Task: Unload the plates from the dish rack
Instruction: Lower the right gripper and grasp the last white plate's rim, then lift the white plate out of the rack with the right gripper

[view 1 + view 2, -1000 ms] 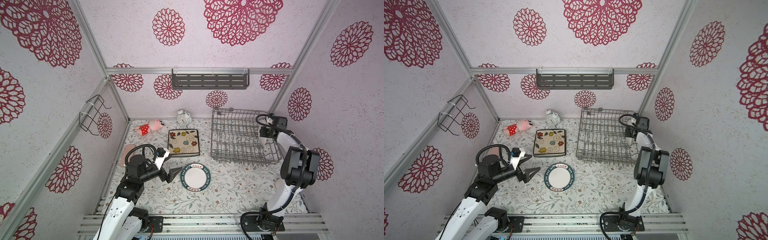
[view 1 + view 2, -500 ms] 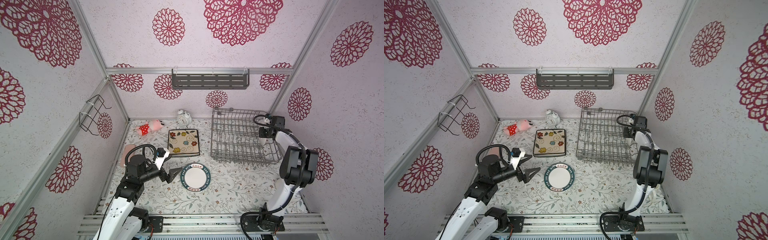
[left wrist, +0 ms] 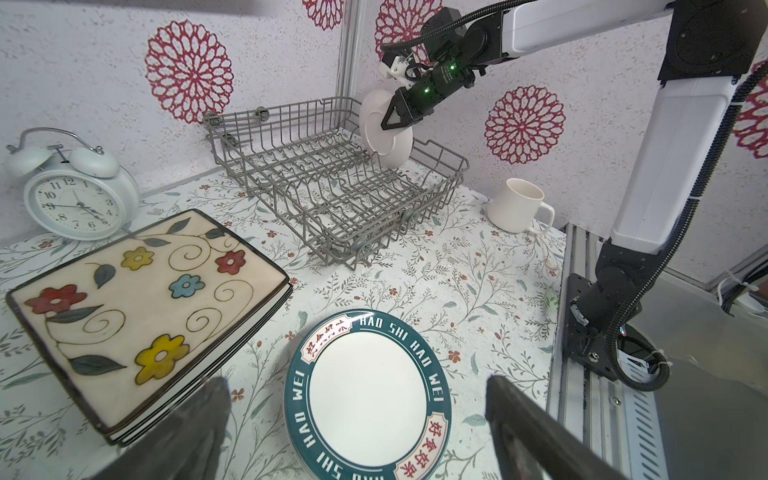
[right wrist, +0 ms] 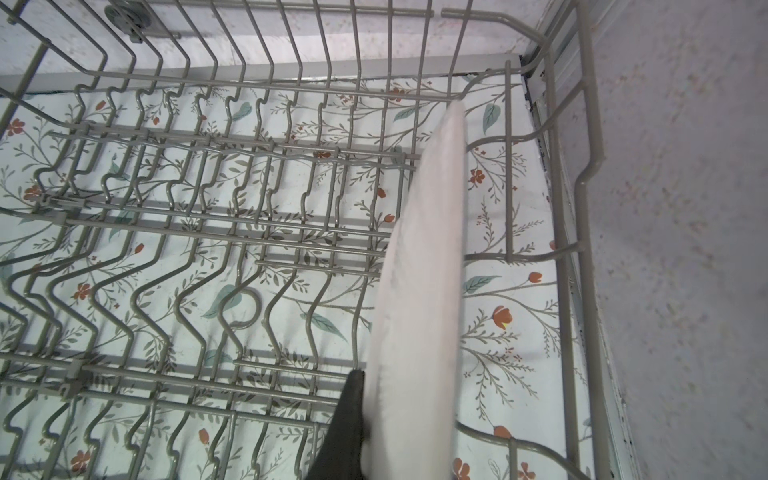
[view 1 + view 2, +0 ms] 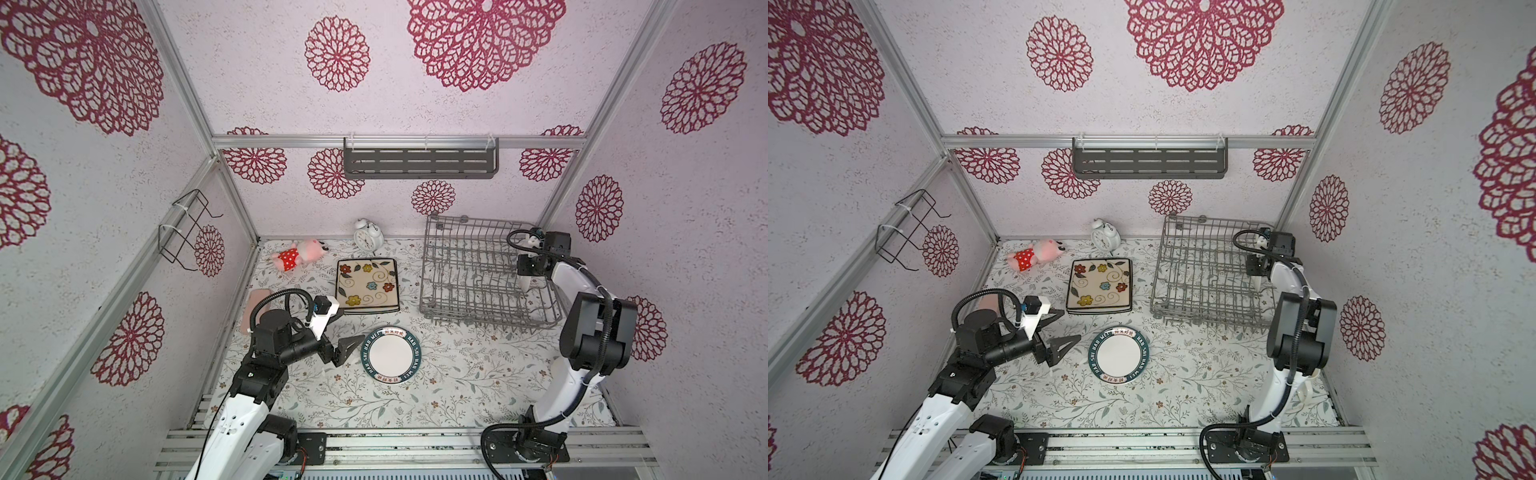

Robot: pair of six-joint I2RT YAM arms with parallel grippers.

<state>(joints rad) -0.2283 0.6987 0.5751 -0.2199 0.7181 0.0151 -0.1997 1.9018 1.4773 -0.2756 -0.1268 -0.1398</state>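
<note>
The grey wire dish rack [image 5: 465, 249] [image 5: 1200, 266] [image 3: 332, 178] [image 4: 208, 208] stands at the back right. At its right end a round white plate [image 3: 384, 137] [image 4: 419, 291] [image 5: 524, 286] stands on edge, its lower rim still inside the rack. My right gripper [image 5: 525, 276] [image 5: 1258, 276] [image 3: 388, 122] is shut on its upper rim; one dark finger [image 4: 349, 415] presses its face. My left gripper [image 5: 347, 328] [image 5: 1069, 326] [image 3: 353, 415] hangs open and empty beside a teal-rimmed round plate [image 5: 390, 355] [image 5: 1119, 353] [image 3: 370, 386] lying flat. A stack of square flower-painted plates [image 5: 365, 284] [image 5: 1099, 286] [image 3: 137, 307] lies behind it.
A white alarm clock [image 5: 368, 235] [image 3: 79, 195] and a pink plush toy [image 5: 297, 257] sit by the back wall. A cream mug [image 3: 517, 203] stands near the right arm's base. A dark slotted shelf [image 5: 419, 162] and a black wire holder [image 5: 183, 228] hang on the walls.
The right gripper's jaws have closed onto the white plate in the rack and shifted slightly. The left arm has not moved.
</note>
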